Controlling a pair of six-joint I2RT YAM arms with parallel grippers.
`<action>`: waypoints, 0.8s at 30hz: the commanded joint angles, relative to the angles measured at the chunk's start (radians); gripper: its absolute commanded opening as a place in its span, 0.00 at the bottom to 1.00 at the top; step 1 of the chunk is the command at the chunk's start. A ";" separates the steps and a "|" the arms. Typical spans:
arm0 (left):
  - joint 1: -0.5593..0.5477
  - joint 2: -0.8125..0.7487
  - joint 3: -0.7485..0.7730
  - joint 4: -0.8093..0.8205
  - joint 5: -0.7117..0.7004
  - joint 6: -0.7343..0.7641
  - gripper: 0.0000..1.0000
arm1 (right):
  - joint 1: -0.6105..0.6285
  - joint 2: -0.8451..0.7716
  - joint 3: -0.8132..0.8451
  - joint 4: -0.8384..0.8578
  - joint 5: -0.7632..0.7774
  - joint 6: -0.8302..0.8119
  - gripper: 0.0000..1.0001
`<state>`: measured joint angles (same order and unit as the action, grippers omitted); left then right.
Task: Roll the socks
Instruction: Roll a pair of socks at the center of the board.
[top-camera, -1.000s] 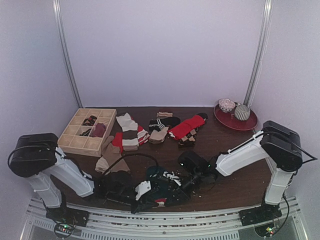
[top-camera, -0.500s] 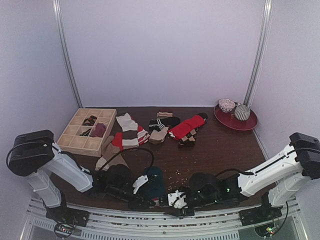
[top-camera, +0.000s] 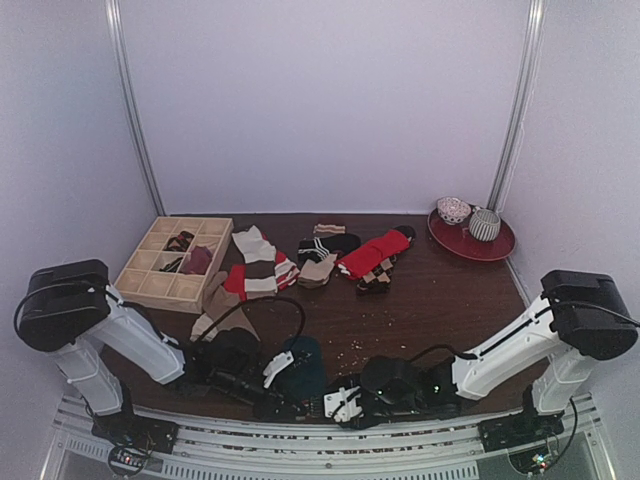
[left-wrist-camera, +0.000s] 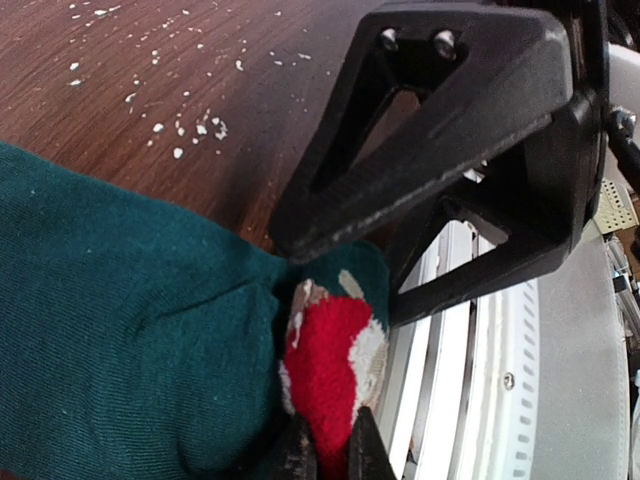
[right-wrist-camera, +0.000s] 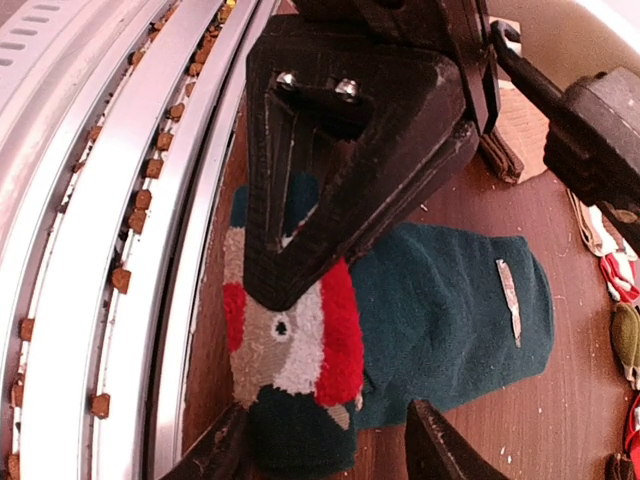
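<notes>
A dark teal sock bundle (top-camera: 303, 366) lies at the table's near edge, between my two grippers. Its end carries a red, white and grey pattern (right-wrist-camera: 290, 335). My left gripper (left-wrist-camera: 335, 458) is shut on the red patch (left-wrist-camera: 335, 365) of that end, the teal body (left-wrist-camera: 120, 340) spreading to its left. My right gripper (right-wrist-camera: 330, 455) faces it from the other side, open, its fingertips (right-wrist-camera: 225, 452) standing either side of the sock's dark tip. More socks (top-camera: 320, 255) in red, black, tan and striped colours lie at the back of the table.
A wooden compartment box (top-camera: 150, 285) with a few socks stands at the back left. A red plate (top-camera: 500, 248) with two bowls sits at the back right. The metal rail (right-wrist-camera: 110, 220) runs just beyond the table's near edge. Pale crumbs (top-camera: 375, 320) dot the wood.
My right arm has swung from mid-table down to the near edge and opened wider beside the left gripper. The sock bundle has been drawn together and slightly left. Left gripper stays shut.
</notes>
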<state>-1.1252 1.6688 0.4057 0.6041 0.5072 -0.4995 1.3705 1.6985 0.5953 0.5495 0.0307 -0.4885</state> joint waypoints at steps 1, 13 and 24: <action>-0.001 0.039 -0.028 -0.079 0.022 -0.007 0.00 | 0.006 0.042 0.040 0.025 -0.029 -0.022 0.51; 0.014 0.037 -0.004 -0.099 0.027 0.025 0.06 | -0.012 0.128 0.097 -0.050 -0.110 0.106 0.26; 0.013 -0.338 -0.035 -0.168 -0.296 0.292 0.91 | -0.184 0.145 0.122 -0.207 -0.530 0.442 0.20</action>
<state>-1.1156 1.4540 0.4110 0.4110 0.3511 -0.3450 1.2438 1.7943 0.6979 0.5060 -0.2920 -0.2077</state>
